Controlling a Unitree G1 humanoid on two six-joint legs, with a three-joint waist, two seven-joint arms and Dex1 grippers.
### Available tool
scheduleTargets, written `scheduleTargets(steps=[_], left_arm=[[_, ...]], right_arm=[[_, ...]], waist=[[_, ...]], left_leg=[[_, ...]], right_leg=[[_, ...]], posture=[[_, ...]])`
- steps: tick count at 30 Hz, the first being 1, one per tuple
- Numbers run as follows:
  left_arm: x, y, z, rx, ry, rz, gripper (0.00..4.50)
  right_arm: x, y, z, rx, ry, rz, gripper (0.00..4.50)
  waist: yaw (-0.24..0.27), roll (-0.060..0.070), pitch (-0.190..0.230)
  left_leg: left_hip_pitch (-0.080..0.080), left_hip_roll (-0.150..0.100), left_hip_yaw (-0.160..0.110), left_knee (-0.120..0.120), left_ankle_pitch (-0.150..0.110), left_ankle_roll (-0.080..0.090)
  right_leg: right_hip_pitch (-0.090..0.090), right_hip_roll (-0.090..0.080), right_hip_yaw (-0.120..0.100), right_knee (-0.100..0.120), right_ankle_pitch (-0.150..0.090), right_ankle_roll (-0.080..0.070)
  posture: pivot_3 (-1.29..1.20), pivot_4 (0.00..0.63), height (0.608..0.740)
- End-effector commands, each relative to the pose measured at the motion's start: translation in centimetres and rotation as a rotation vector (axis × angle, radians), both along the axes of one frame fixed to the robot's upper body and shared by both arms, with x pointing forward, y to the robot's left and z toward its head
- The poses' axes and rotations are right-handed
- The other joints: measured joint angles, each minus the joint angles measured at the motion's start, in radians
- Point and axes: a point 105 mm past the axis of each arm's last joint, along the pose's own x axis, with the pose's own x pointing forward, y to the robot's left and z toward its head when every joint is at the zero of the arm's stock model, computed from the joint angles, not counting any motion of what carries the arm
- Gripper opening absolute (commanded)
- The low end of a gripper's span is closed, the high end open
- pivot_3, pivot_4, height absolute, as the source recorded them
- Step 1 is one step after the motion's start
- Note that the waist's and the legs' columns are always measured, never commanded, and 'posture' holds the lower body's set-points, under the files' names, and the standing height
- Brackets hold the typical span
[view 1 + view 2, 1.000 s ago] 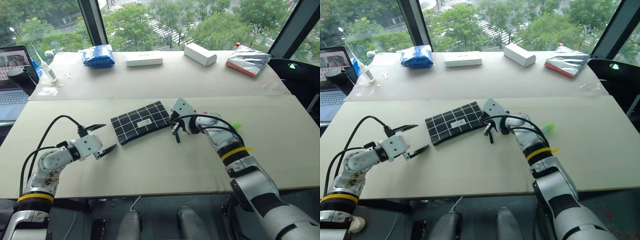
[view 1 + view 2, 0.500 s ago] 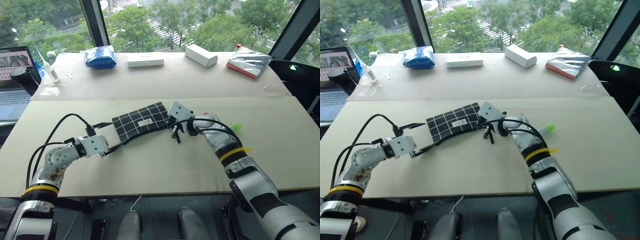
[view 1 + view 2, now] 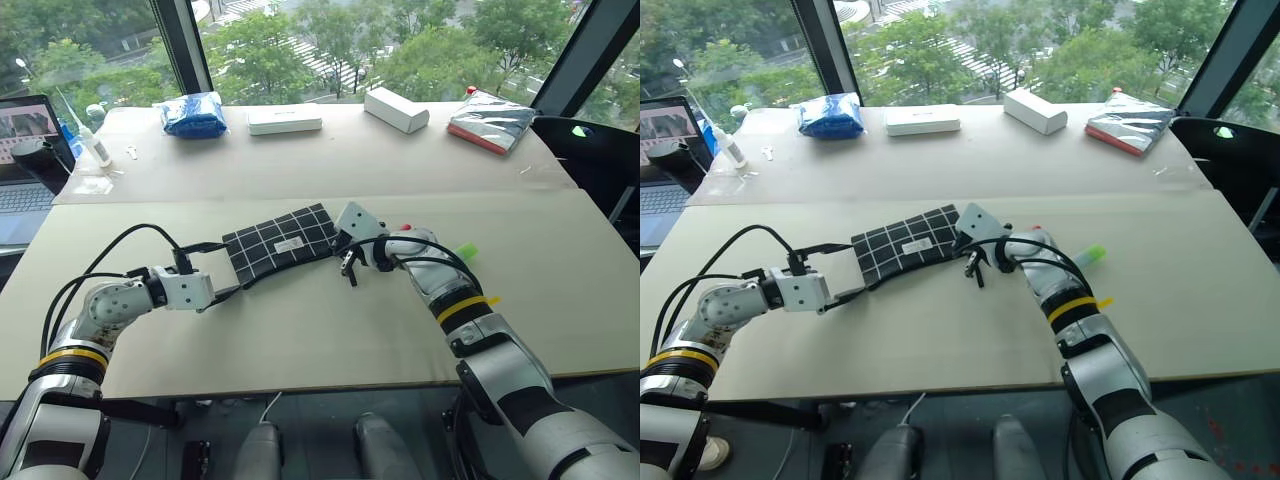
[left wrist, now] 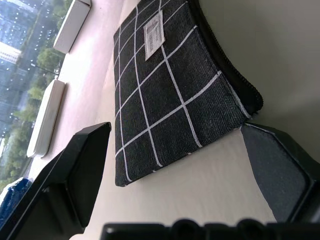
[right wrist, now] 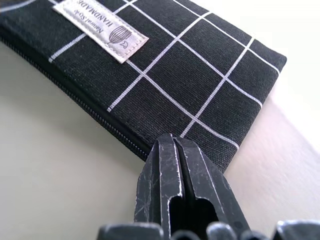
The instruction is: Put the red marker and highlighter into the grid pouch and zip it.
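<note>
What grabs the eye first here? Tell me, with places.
The grid pouch lies mid-table, a gripper at each end. The left gripper stands open around its near-left corner, and the right gripper is shut at the zipper end. A green highlighter peeks out behind the right arm.

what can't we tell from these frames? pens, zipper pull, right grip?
- Red marker: a sliver past the right arm in the head views; the arm hides the rest.
- Highlighter: green end visible, body behind that arm.
- Right gripper: shut at the grid pouch zipper end; pull covered by fingers.
- Pouch contents: fabric hides them.
</note>
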Motion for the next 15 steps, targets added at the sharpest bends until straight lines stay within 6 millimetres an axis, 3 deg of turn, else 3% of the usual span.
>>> scheduleTargets(steps=[1,7,15], left_arm=[[-0.5,1.2,0.1,0.008,0.051,0.008,4.50],[-0.1,0.9,0.2,0.012,0.066,-0.005,4.50],[0.9,-2.3,-1.1,0.064,-0.022,-0.080,4.50]], right_arm=[[0.3,-0.3,0.0,-0.002,0.000,-0.017,0.06],[0.5,-0.1,0.3,0.003,-0.007,-0.017,0.06],[0.5,-0.4,0.4,0.006,-0.012,-0.020,0.06]], waist=[[0.000,0.000,0.000],[0.001,0.000,0.000],[0.007,0.000,0.000]], left_leg=[[0.000,0.000,0.000,0.000,0.000,0.000],[0.000,0.000,0.000,0.000,0.000,0.000],[0.000,-0.001,0.000,0.001,0.000,0.000]], right_leg=[[0.000,0.000,0.000,0.000,0.000,0.000],[0.000,0.000,0.000,0.000,0.000,0.000],[0.001,0.000,0.000,0.000,0.000,0.000]], posture=[[0.00,0.150,0.740],[0.00,0.150,0.740],[0.00,0.150,0.740]])
